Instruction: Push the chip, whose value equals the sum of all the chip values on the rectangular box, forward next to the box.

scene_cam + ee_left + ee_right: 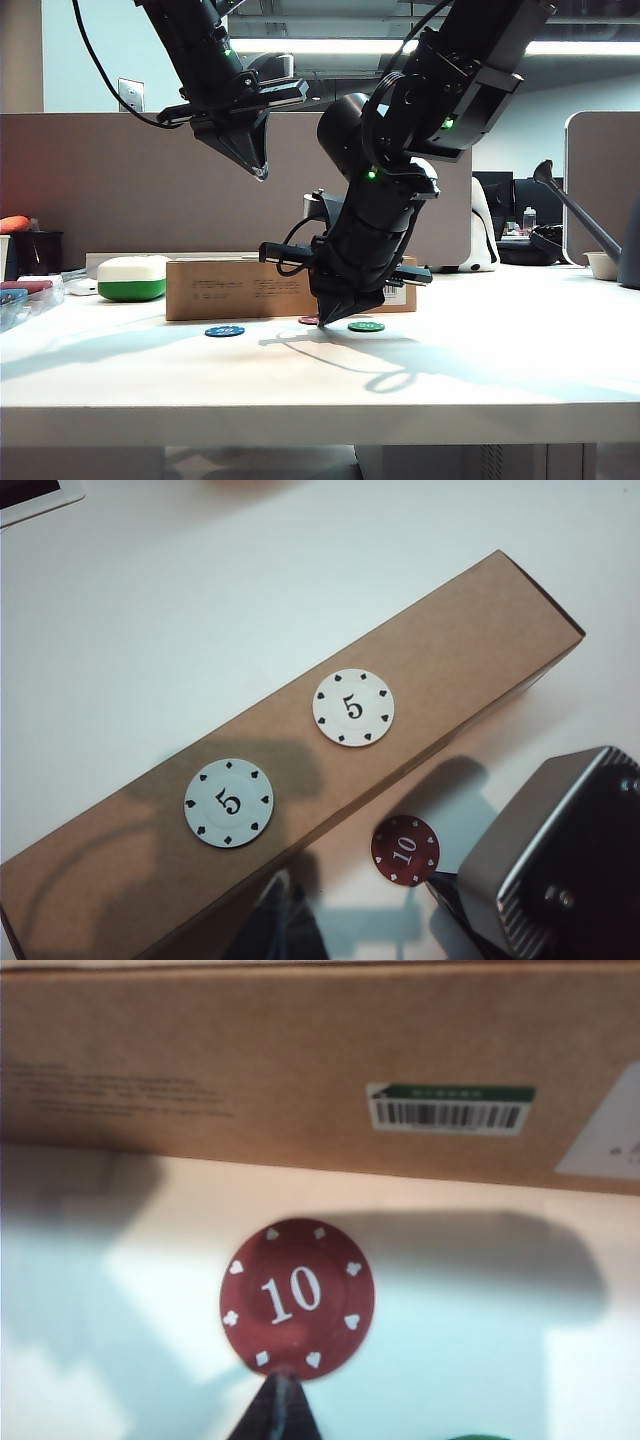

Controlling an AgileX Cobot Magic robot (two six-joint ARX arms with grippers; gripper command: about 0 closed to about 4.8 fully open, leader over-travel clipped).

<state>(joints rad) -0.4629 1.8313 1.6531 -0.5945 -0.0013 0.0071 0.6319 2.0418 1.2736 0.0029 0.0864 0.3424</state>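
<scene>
The rectangular box (240,288) (300,760) (300,1060) lies along the table, brown, with a barcode label. Two white chips marked 5 (229,802) (354,708) rest on its top. The dark-red chip (297,1297) (405,850) (309,320), marked 10, lies flat on the table a short gap in front of the box. My right gripper (277,1405) (345,308) is shut and empty, its tip down at the table touching the chip's edge on the side away from the box. My left gripper (256,168) (290,920) hangs high above the box, shut and empty.
A blue chip (224,331) and a green chip (366,326) lie on the table either side of the red one. A white-and-green case (131,278) stands left of the box. Containers sit at the far left edge, a watering can (590,225) at the far right.
</scene>
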